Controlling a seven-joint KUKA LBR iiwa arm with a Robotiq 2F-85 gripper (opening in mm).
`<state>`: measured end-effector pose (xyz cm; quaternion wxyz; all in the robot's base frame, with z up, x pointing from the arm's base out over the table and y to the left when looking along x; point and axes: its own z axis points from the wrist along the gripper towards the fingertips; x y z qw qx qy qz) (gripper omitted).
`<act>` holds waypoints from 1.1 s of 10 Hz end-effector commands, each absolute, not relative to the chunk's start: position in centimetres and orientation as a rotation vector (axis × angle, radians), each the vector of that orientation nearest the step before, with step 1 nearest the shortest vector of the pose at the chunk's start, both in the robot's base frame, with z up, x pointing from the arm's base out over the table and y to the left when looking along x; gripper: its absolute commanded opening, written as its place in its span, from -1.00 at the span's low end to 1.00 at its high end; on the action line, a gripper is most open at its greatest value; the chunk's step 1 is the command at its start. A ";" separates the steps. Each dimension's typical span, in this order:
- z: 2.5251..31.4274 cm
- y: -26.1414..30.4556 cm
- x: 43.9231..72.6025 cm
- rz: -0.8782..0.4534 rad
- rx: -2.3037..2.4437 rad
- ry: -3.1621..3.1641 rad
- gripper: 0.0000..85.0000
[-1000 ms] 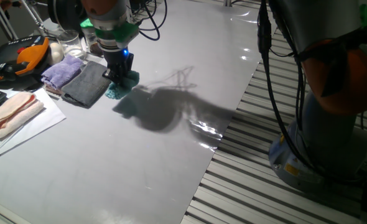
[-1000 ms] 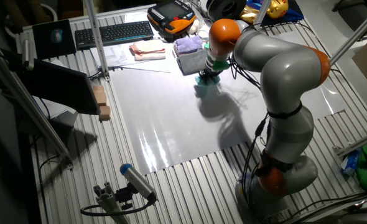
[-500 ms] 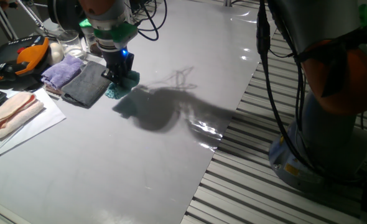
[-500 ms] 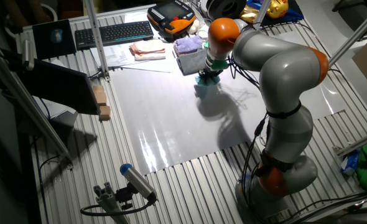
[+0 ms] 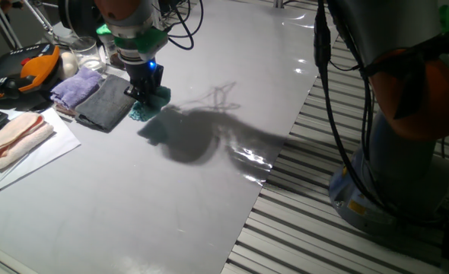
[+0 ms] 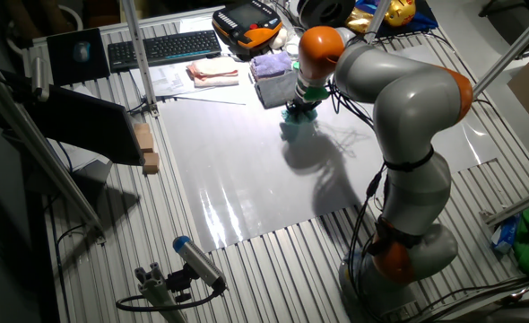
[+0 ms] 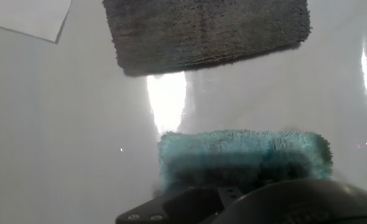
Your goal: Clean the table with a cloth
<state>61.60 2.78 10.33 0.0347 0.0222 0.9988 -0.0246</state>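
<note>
The gripper (image 5: 144, 94) is closed on the teal cloth (image 5: 150, 105), which it holds lifted above the table (image 5: 171, 198) near its far left area, just beside the dark grey folded cloth (image 5: 106, 104). The fixed views place the dark gripper body directly over the teal cloth, with teal fabric showing on both sides of it. From the other fixed view, the gripper (image 6: 299, 111) appears at the same spot, with the teal cloth (image 6: 295, 125) under it and the arm (image 6: 399, 99) arching over the table (image 6: 247, 170).

In the hand view, the teal cloth (image 7: 242, 155) fills the lower centre, with its near part covered by the dark gripper housing (image 7: 233, 202). The dark grey folded cloth (image 7: 205, 31) lies flat at the top of that view, apart from the teal cloth, with a strip of bare glossy table (image 7: 59, 124) between them. A corner of white paper (image 7: 28, 15) shows at the upper left.

The fingers are closed on the cloth.

A lilac cloth (image 5: 78, 86) touches the far side of the dark grey folded cloth. A pale pink cloth (image 5: 15, 137) rests on a paper sheet (image 5: 49, 148) farther left. A keyboard (image 6: 164, 47) lies beyond the table edge.
</note>
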 end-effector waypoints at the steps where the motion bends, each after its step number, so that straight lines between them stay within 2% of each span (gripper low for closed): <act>1: 10.3 2.8 61.6 -0.060 0.035 3.071 -1.00; 3: 10.3 2.8 61.6 0.013 0.021 3.072 -1.00; 6: 10.3 2.8 61.6 0.006 0.023 3.061 -1.00; 11: 10.0 7.2 61.5 -0.007 0.114 3.054 -1.00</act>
